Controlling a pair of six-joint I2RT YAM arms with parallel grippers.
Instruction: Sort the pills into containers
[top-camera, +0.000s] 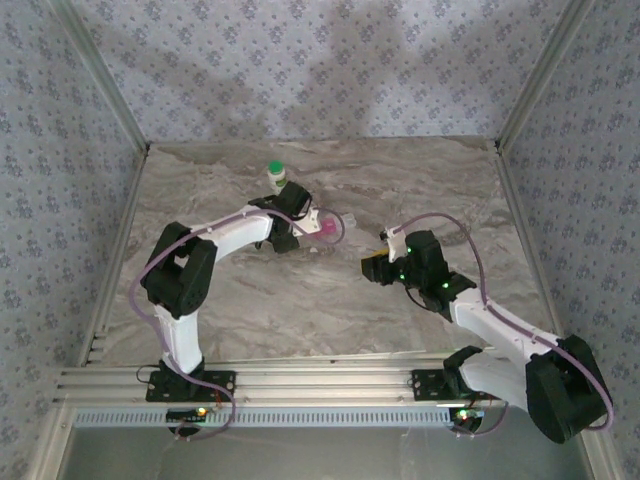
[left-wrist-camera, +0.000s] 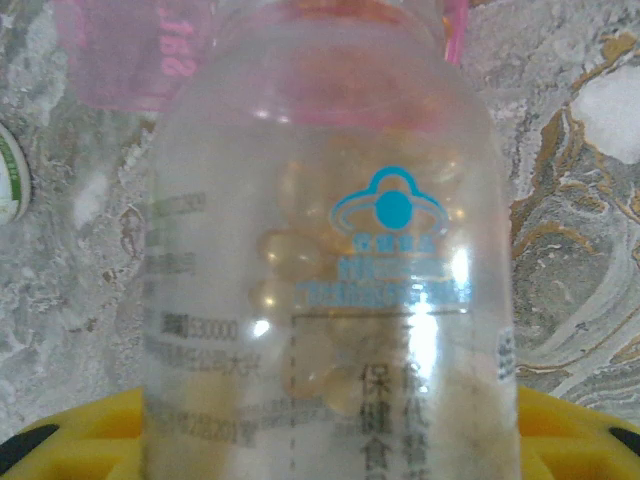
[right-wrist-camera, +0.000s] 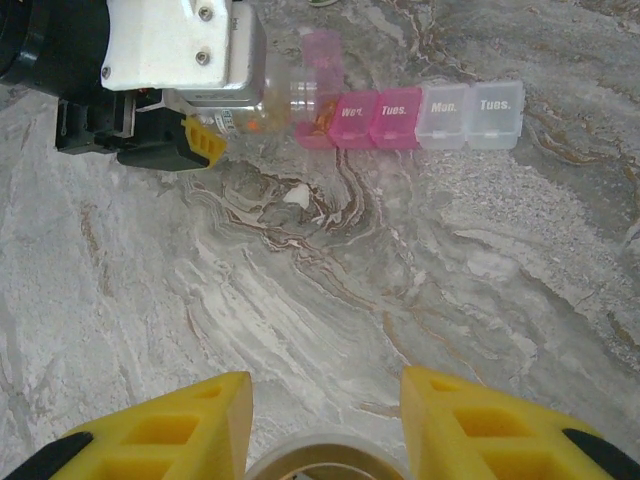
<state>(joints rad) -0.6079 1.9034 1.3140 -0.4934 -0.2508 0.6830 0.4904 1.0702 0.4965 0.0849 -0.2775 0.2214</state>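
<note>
- The left gripper (left-wrist-camera: 320, 445) is seen clamped on a clear vial (left-wrist-camera: 320, 250); its yellow fingers (left-wrist-camera: 70, 445) are set at the lower corners of the left wrist view; pale amber capsules (left-wrist-camera: 285, 250) are seen through the vial wall, behind blue print.
- The vial's mouth is pointed at the pink end of the strip pill case (right-wrist-camera: 440, 112), which is laid across the upper middle of the right wrist view; one pink flap (right-wrist-camera: 322, 50) is raised there; whether mouth and case touch cannot be told.
- A white bottle with green cap (top-camera: 276, 176) is stood upright just above the left gripper in the top view.
- The right gripper (right-wrist-camera: 325, 420) is closed narrowly on a round lid (right-wrist-camera: 320, 462) at the bottom edge; it is held well apart from the case.
- A small white fragment (right-wrist-camera: 297, 195) is seen on the marble table (right-wrist-camera: 480, 300), below the vial.
</note>
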